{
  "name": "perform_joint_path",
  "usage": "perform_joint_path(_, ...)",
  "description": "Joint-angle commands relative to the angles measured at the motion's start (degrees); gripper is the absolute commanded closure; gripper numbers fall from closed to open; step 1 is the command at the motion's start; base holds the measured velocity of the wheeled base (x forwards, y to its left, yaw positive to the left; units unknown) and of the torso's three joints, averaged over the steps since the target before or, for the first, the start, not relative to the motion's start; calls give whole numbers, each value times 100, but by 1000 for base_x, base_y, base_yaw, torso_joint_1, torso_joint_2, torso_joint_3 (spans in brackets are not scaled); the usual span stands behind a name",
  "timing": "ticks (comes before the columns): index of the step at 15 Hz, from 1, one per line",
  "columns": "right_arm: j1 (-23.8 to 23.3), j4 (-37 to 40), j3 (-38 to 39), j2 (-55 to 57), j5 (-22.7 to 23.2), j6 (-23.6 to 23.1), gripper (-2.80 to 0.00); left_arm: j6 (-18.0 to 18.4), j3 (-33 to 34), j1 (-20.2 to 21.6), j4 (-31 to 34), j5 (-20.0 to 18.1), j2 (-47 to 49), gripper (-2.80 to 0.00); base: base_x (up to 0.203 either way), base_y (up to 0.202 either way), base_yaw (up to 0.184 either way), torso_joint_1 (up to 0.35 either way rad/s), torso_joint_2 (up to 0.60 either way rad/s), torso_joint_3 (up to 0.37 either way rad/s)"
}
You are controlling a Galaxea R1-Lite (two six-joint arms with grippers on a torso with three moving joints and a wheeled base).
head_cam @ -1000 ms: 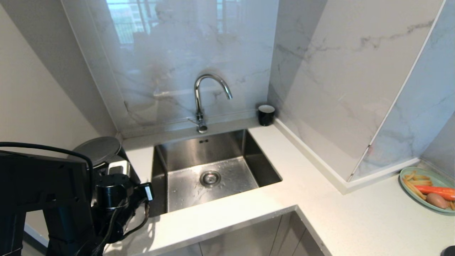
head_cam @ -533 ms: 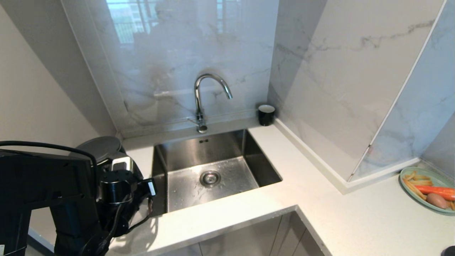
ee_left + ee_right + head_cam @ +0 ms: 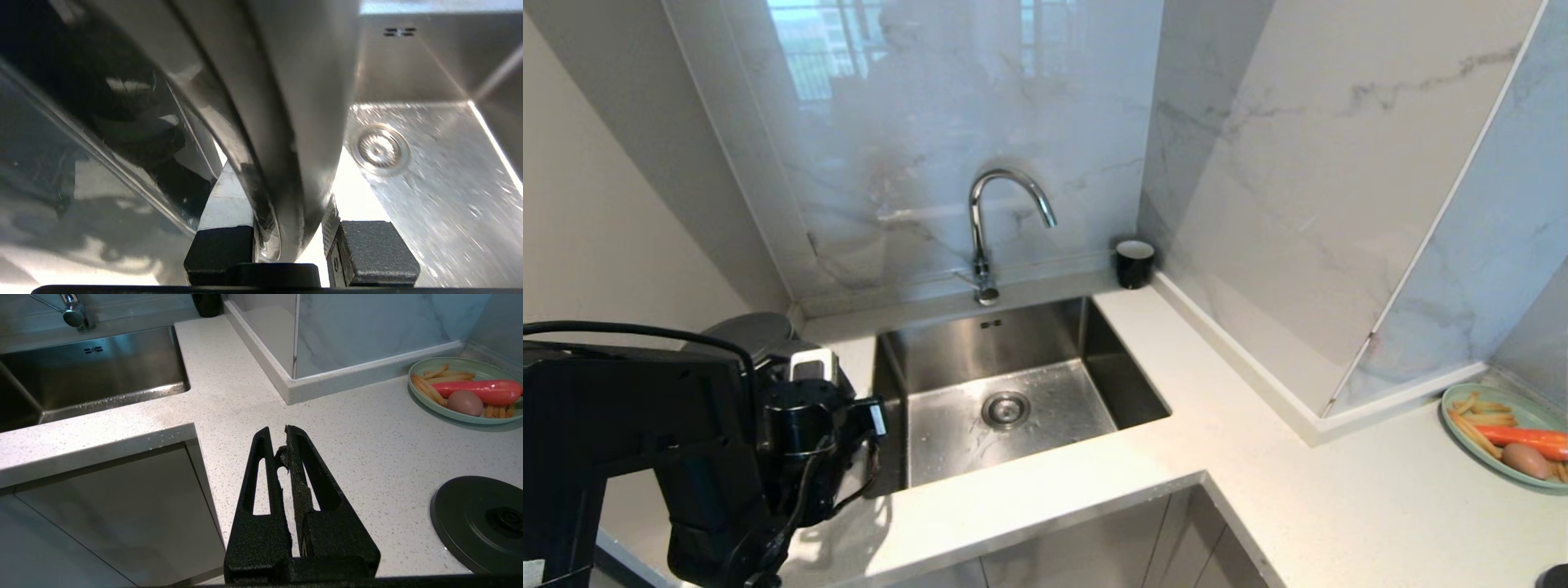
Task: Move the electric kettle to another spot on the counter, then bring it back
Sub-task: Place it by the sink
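The white speckled stone desk (image 3: 1339,498) lies bare between the steel sink (image 3: 1013,392) and a green plate of food (image 3: 1462,408). Left of the sink, the left pincer (image 3: 286,241) grips the glossy black electric kettle (image 3: 747,335) by its handle. The right pincer (image 3: 284,443) hangs clenched, empty.

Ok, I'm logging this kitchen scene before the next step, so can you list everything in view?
electric kettle: one, black with grey lid, on the counter left of the sink
counter: one, white speckled, running round a corner
sink: one, steel, set in the counter
tap: one, chrome, behind the sink
cup: one, black with white inside, in the back corner
plate: one, green, at far right, holding fries, a red sausage and a brown egg
kettle base: one, black disc, near the plate
left gripper: black, closed on the kettle's handle
right gripper: black, shut, above the counter
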Motion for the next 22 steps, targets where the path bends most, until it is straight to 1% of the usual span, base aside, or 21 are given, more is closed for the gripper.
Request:
perform_joint_path(1,5,0,0,4,0,2,0,25,-96,4,-50,111,110,0,0,0,0,0,0,0)
perform_joint_path(3,6,0,0,0,0,2,0,35,-88,4,-50,128,217,0,0,0,0,0,0,0)
perform_joint_path(5,-2,0,0,0,0,2,0,144,-107,-5,-50,135,314,0,0,0,0,0,0,0)
perform_joint_path(8,6,0,0,0,0,2,0,188,-184,-11,-50,146,288,0,0,0,0,0,0,0)
perform_joint_path(10,5,0,0,5,0,2,0,245,-194,-14,-50,289,306,0,0,0,0,0,0,0)
perform_joint_path(11,-2,0,0,0,0,2,0,245,-211,-14,-50,310,304,-280,0,0,0,0,0,0)
perform_joint_path(16,6,0,0,0,0,2,0,236,-196,-24,-50,313,224,-280,0,0,0,0,0,0)
perform_joint_path(22,4,0,0,0,0,2,0,176,237,-172,-50,295,78,-280,0,0,0,0,0,0)
